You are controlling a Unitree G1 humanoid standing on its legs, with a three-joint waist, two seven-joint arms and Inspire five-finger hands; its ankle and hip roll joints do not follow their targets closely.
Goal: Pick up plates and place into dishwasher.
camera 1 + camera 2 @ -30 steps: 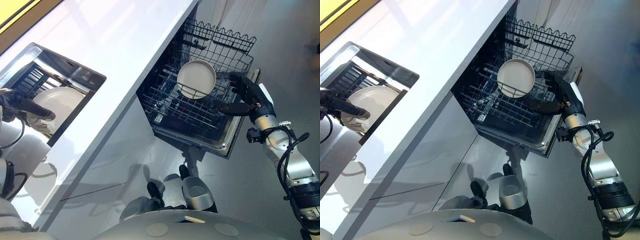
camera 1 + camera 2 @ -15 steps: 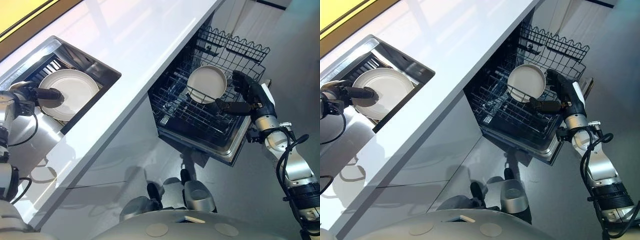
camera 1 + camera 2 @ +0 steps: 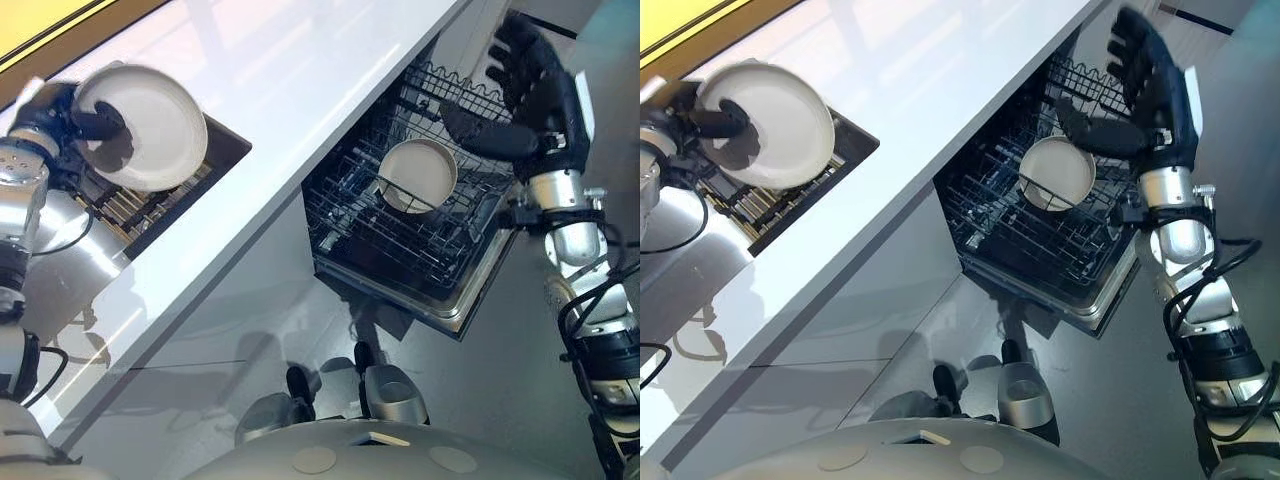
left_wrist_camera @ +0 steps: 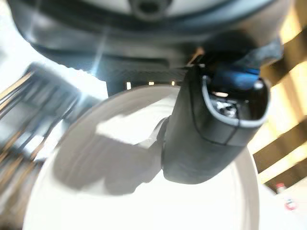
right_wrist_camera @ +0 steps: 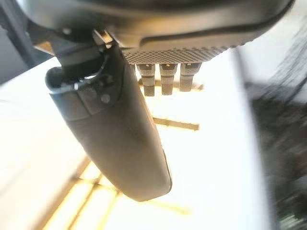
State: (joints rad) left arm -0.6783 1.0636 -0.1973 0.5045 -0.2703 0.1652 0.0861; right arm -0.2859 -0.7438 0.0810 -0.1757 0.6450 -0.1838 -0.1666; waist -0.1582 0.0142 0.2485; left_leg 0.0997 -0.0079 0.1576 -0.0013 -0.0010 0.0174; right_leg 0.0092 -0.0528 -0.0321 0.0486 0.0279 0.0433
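Two plates show: a racked plate stands in the dishwasher rack; the held plate is pinched by the left robot hand above the sink and should be carried clear of the tabletop edge. The right robot hand is spread, empty.

Glossy white counter, black wire rack, smooth matt cream plates.

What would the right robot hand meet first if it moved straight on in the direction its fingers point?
Probably the white counter. The right robot hand is open by the dishwasher rack, and its wrist view shows a white surface ahead. Depth is unclear, so it might pass over the counter.
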